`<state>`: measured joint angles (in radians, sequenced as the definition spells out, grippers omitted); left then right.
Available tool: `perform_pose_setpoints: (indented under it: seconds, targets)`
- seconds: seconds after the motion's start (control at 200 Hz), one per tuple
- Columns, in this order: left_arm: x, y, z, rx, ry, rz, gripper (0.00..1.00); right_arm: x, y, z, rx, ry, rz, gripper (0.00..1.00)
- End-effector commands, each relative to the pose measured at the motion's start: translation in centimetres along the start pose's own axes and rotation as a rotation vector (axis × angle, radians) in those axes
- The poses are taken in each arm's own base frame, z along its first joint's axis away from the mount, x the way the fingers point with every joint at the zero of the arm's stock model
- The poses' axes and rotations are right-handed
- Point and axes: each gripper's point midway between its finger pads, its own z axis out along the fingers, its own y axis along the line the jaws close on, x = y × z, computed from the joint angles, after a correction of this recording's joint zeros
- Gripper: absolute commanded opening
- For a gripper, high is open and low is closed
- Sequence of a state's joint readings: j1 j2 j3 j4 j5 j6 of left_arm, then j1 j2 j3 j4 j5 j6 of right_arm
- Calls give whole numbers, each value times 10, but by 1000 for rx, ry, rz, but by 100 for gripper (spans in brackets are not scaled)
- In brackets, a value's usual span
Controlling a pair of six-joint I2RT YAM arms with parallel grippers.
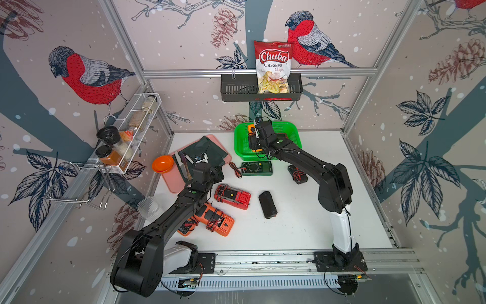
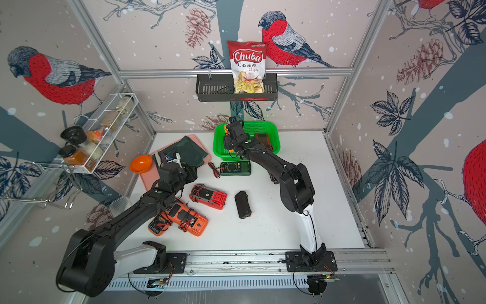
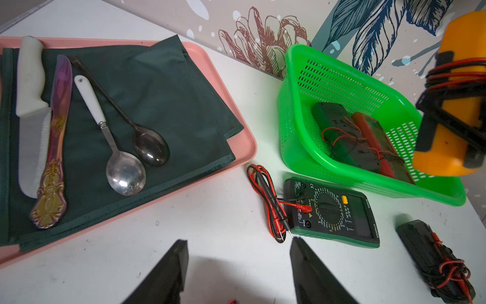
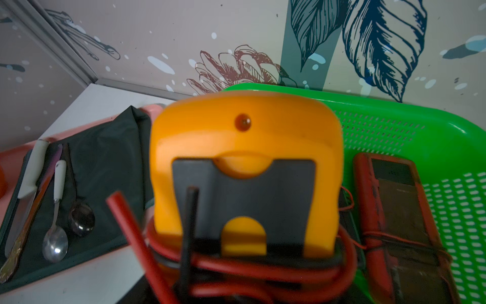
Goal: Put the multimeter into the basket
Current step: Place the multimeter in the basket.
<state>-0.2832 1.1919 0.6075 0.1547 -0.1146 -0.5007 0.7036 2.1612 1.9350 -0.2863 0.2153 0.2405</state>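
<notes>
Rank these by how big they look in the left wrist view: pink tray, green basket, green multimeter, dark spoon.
Largest to smallest:
1. pink tray, even though the frame cuts it off
2. green basket
3. green multimeter
4. dark spoon

black arms (image 1: pixel 168 218), white lower links (image 1: pixel 340 226)

Bullfinch-and-pinecone wallpaper (image 1: pixel 92 76) on three walls, aluminium frame rails (image 1: pixel 184 73), white tabletop (image 1: pixel 302 223) under even light.

Looks down past spread left gripper (image 3: pixel 238 240) at green multimeter (image 3: pixel 334 210) flat on white table (image 3: pixel 210 205) just outside green basket (image 3: pixel 292 110) holding two lead-wrapped multimeters (image 3: pixel 339 126), orange multimeter (image 3: pixel 444 163) aloft over its end, cutlery (image 3: pixel 126 173) on cloth-covered pink tray (image 3: pixel 244 136).
</notes>
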Motion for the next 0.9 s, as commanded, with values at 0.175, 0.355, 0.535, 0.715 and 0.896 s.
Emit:
perform_pose_setpoints:
  seconds: [0.175, 0.355, 0.535, 0.715, 0.896]
  targets:
    - [-4, 5, 2, -20, -34, -2, 88, -20, -3, 51, -3, -82, 91, 8]
    - [1, 10, 6, -41, -17, 3, 98, -9, -9, 76, -23, -79, 117, 10]
    - [1, 12, 7, -51, -17, 2, 98, 12, -14, 101, -20, -32, 114, 13]
    - [1, 13, 7, -54, -18, 4, 98, 30, -13, 116, -36, -3, 121, 15]
    - [3, 14, 8, -56, -16, 4, 98, 43, -14, 125, -34, 20, 117, 26]
